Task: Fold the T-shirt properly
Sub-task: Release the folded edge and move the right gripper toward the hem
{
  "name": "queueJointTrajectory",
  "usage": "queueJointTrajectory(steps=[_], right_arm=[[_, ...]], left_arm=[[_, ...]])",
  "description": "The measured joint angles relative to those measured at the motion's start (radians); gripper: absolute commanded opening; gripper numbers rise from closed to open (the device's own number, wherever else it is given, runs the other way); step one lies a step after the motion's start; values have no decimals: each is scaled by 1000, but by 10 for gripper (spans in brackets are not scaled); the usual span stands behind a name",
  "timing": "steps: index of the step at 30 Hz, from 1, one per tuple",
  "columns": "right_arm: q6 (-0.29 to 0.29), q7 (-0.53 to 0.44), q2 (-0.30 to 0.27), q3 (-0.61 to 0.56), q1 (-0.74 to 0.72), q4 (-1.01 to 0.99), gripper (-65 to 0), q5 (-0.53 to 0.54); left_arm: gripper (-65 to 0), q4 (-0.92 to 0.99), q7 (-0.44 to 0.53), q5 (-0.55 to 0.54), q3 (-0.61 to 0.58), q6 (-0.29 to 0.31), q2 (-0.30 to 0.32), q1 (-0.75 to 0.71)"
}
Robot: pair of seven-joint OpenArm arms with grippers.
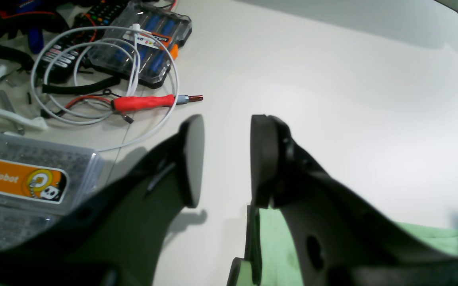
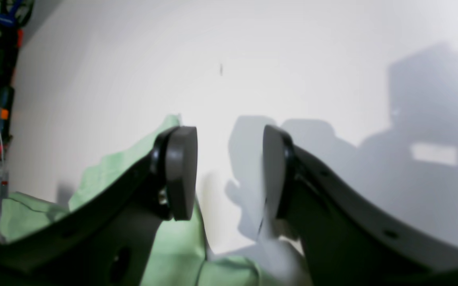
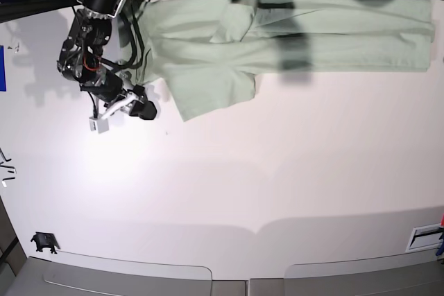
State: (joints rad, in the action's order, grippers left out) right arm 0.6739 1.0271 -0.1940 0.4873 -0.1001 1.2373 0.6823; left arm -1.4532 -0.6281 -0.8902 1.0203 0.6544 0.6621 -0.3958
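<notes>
The pale sage-green T-shirt [image 3: 277,39] is lying spread lengthwise along the far edge of the white table, mostly flat with soft creases, one short sleeve sticking out toward the near side, its collar area partly darkened by shadow, and its cloth edges showing in both wrist views.

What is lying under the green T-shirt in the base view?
The T-shirt lies spread on the white table, which shows on its near side and at its left. Whether anything else sits beneath cannot be seen, because the cloth covers it.
</notes>
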Motion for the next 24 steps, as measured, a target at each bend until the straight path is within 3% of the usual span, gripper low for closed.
queueJointTrajectory(steps=[9,14,18,24], right_arm=[[-1,-1,11,-56,-59,-38,-397,-2],[-54,-27,11,-188,-71,-38,-397,-95],[-94,-43,14,-265,-69,-38,-397,-103],[-98,-39,84,-290,-71,-38,-398,-103]], left_arm=[[-471,0,0,0,0,0,0,0],[-471,0,0,0,0,0,0,0],[-471,0,0,0,0,0,-11,0],[-471,0,0,0,0,0,-28,0]])
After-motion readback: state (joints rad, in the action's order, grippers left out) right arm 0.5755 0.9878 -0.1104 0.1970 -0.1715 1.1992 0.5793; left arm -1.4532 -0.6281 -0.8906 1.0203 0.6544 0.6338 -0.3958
